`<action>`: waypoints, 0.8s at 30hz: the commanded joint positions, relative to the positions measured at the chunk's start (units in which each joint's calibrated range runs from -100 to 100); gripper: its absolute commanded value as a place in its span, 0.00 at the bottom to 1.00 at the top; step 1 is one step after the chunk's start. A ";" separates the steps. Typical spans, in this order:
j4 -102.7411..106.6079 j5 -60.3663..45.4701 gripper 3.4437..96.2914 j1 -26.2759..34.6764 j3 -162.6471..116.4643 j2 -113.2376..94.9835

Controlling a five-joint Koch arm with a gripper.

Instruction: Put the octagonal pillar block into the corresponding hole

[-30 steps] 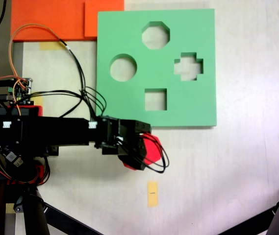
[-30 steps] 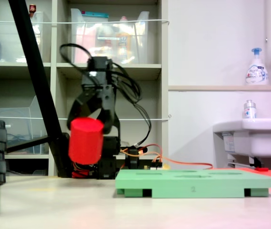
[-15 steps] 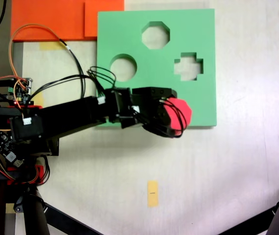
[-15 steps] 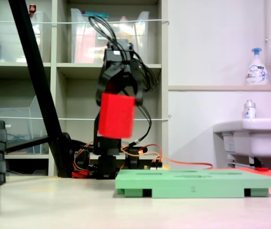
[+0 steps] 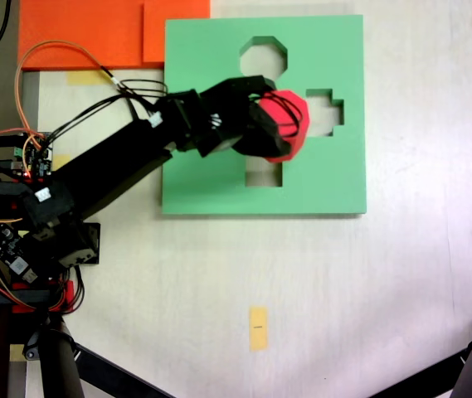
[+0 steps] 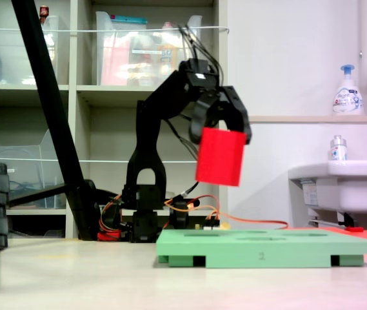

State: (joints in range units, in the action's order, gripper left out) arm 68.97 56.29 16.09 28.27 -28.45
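- Above the flat square green foam board (image 5: 318, 178), well clear of its top face, hangs the small bright red octagonal foam pillar block (image 6: 220, 155); the second exterior view shows open air between block and board.
- Black pincer (image 6: 220, 129) clamps the block's upper end, jaws closed on it from above; long axis near upright, slightly tilted.
- Seen in the first exterior view, the block (image 5: 285, 124) sits between the octagonal cutout (image 5: 263, 54) and the cross cutout (image 5: 325, 112), hiding part of the latter.
- Target hole lies up and to the first exterior view's left of the block, near.
- Judgement: 1 short shift toward that hole, faces turned to match, then lower. Only 1 arm.
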 commanded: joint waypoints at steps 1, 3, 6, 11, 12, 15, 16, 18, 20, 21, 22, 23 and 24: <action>-4.98 0.00 0.18 2.59 0.74 0.38; -5.08 0.00 0.18 3.96 0.14 1.36; -5.85 0.15 0.18 5.37 0.14 3.45; -8.74 1.32 0.18 6.40 0.14 5.83; -9.22 1.32 0.18 6.64 0.14 6.11; -10.37 1.07 0.18 7.28 0.14 8.48; -10.57 0.88 0.18 7.52 0.14 9.18; -11.43 0.49 0.18 8.16 0.14 11.28; -12.11 0.24 0.18 8.60 0.14 12.67; -12.30 0.20 0.18 8.69 0.14 13.09; -12.59 0.15 0.18 8.84 0.14 13.37; -13.07 0.05 0.18 8.89 0.14 13.51; -13.84 0.00 0.18 8.89 0.14 13.51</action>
State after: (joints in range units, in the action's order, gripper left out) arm 62.11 56.87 24.59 26.31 -13.82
